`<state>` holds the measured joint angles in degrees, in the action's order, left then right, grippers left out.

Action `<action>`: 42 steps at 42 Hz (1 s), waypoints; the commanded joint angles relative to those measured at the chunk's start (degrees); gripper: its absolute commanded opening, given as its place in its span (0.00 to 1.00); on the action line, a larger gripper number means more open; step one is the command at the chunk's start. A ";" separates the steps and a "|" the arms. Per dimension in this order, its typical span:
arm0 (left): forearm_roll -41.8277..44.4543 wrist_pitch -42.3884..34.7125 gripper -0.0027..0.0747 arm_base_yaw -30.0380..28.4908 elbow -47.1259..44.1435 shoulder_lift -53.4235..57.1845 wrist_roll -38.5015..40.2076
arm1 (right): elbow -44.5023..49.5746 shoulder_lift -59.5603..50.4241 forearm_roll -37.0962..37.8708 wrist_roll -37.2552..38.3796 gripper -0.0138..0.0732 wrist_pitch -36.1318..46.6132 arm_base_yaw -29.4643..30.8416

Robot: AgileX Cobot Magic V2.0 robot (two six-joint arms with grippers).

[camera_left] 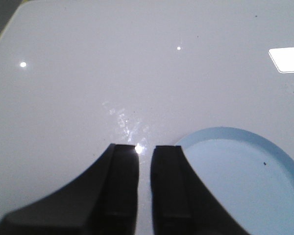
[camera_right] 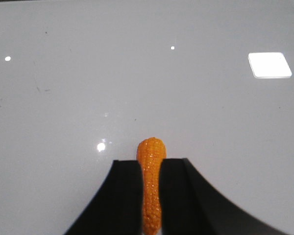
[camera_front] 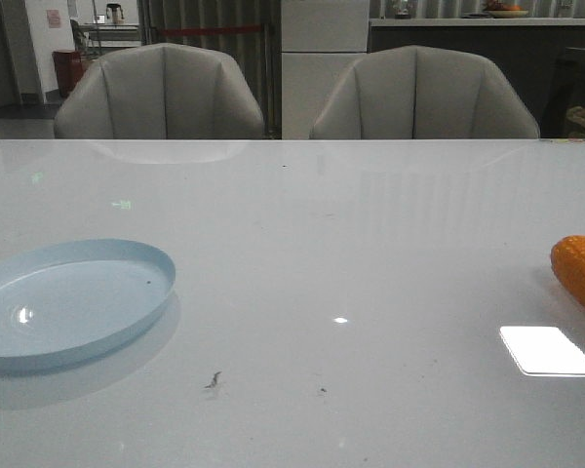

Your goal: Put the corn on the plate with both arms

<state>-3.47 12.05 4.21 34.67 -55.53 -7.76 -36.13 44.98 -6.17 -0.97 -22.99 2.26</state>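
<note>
well, the plate (camera_front: pixel 68 302) sits on the white table (camera_front: pixel 351 244) toward the robot's left, pale blue and shallow, with a tiny dark speck on its inner floor and nothing in it. the corn (camera_front: pixel 580 273) lies far to the right of the plate, well apart from it, at the right edge of the front view where only its rounded orange end shows. two grey chairs (camera_front: pixel 161 93) stand behind the table's far edge, beyond the plate.

in the right wrist view the corn (camera_right: pixel 151 188) runs lengthwise between the two dark fingers (camera_right: pixel 125 196) of the right gripper (camera_right: pixel 151 164), its blunt end poking out past the fingertips toward open table. the fingers are high above the cob, not touching it, and merely flank it in the picture from this angle.

in the left wrist view the left gripper (camera_left: pixel 145 149) hangs high above the table, one finger overlapping the plate's rim in the picture. its fingers stand nearly together with only a narrow slit of table between them and nothing held. a bright rectangular reflection (camera_front: pixel 546 351) lies on the table near the corn, far from the plate.
</note>
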 commanded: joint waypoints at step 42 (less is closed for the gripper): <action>-6.30 20.20 0.66 -0.02 27.88 -43.61 0.13 | -1.74 4.83 -0.47 -0.03 0.71 2.95 0.10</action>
<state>-8.86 33.28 4.21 60.72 -99.72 -7.76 -36.13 50.12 -6.28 -0.97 -24.02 2.26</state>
